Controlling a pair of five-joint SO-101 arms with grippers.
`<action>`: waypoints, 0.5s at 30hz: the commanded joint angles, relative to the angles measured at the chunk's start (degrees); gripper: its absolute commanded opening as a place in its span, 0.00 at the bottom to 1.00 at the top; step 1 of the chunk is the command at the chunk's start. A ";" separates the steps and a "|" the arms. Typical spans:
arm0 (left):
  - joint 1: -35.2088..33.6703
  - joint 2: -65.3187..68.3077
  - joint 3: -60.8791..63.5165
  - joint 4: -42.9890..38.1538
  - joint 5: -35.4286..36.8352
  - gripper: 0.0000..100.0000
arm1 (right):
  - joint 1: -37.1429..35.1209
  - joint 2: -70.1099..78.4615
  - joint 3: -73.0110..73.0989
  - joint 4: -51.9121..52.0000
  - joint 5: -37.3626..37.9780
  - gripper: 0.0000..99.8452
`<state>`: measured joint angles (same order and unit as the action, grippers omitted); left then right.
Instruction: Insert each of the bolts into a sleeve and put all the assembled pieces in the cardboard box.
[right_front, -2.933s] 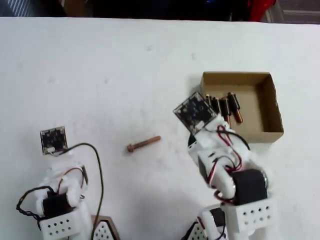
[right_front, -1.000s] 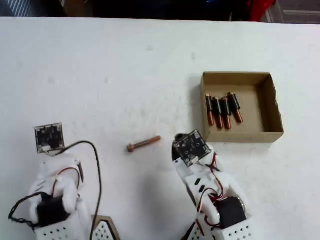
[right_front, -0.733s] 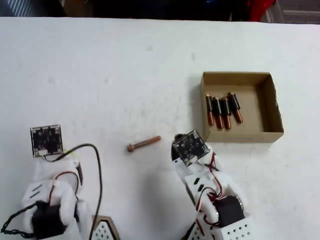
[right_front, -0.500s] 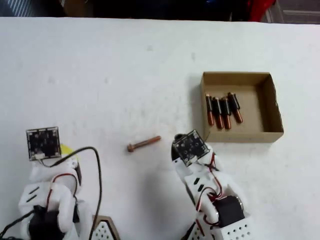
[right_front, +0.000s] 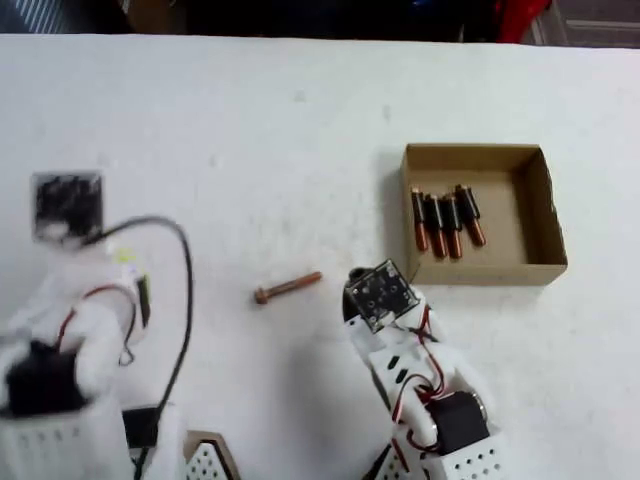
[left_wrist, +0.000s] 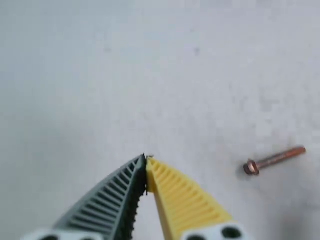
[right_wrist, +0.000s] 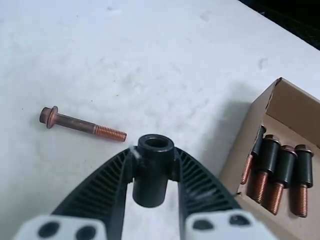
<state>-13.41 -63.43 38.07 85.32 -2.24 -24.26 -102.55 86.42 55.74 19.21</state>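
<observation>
In the last half second the left arm (right_front: 75, 310) swung away from the near edge toward the far left of the table (right_front: 300, 120). The left gripper (left_wrist: 146, 162) had its tips pressed together on nothing. The right gripper (right_wrist: 155, 155) stayed in place, clamped on an upright black sleeve (right_wrist: 152, 175), just right of the single bolt (right_front: 287, 288). Four assembled pieces (right_front: 445, 220) lay in the cardboard box (right_front: 470, 152). I judge the left arm was starting toward the bolt, for the last pair.

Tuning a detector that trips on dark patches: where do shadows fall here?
Right wrist view: the cardboard box throws a soft shadow on the table, toward the bolt. Left wrist view: faint shadow under that bolt. High view: soft shadows between the arms near the front and along the box's left side, no glare.
</observation>
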 joint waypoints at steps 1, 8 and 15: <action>4.97 12.97 -6.24 4.92 -0.62 0.03 | -0.13 -0.75 -0.35 -1.54 -0.26 0.02; 7.25 33.36 -15.65 7.74 -0.70 0.03 | -0.13 -0.75 0.44 -1.71 -0.26 0.02; 7.34 49.01 -25.14 14.68 -12.40 0.03 | -0.13 -0.75 0.44 -1.71 -0.26 0.02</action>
<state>-6.99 -19.30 18.29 96.84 -6.64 -24.18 -102.55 87.56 55.56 19.21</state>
